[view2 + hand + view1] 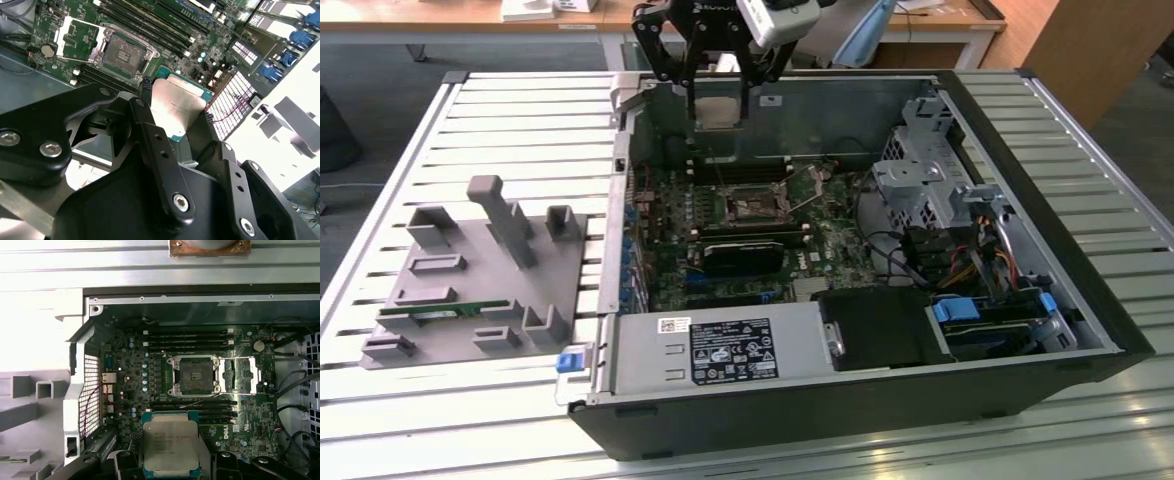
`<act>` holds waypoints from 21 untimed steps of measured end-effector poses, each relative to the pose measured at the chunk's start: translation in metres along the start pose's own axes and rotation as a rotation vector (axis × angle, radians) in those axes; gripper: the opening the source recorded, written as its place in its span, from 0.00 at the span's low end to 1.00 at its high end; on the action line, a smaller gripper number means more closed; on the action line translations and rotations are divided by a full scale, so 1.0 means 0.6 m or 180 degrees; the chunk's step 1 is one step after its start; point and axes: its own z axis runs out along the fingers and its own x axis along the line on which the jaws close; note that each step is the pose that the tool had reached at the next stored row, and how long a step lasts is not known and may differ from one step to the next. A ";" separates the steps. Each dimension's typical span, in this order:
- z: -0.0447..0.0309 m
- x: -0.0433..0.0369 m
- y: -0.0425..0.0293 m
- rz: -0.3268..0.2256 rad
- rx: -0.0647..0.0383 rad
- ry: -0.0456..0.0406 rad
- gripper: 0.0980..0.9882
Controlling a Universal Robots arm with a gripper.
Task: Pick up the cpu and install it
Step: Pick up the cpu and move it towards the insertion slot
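The cpu (718, 114), a small square chip with a shiny silver top, is clamped by its edges in my gripper (716, 100). It hangs above the motherboard of the open computer case (854, 410). Both wrist views show the cpu (177, 107) (170, 442) between the black fingers (150, 135), with the gripper (176, 100) shut on it. The motherboard socket (754, 207) (122, 50) (196, 376) lies open below with its metal load plate (241, 376) folded aside. The chip is well above the socket and off to one side of it.
A grey fixture (454, 270) at the exterior view's left holds a green memory stick (440, 313). Inside the case are a power supply (720, 350), a black heatsink (747, 252), a metal drive cage (927, 175) and cables (974, 265). Everything rests on a slatted metal table (520, 130).
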 end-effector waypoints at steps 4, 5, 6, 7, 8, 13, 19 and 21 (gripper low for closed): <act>0.000 0.003 0.000 0.0000 0.0000 0.0000 0.49; 0.000 0.003 0.000 0.0000 0.0000 0.0000 0.49; 0.000 0.004 0.000 0.0000 0.0000 0.0000 0.49; 0.000 0.005 0.000 0.0000 0.0000 0.0000 0.49; 0.000 0.006 0.000 0.0000 0.0000 0.0000 0.49; 0.000 0.009 0.000 0.0000 0.0000 0.0000 0.49; 0.000 0.013 -0.001 0.0000 0.0000 0.0000 0.49; 0.000 0.015 -0.001 0.0000 0.0000 0.0000 0.49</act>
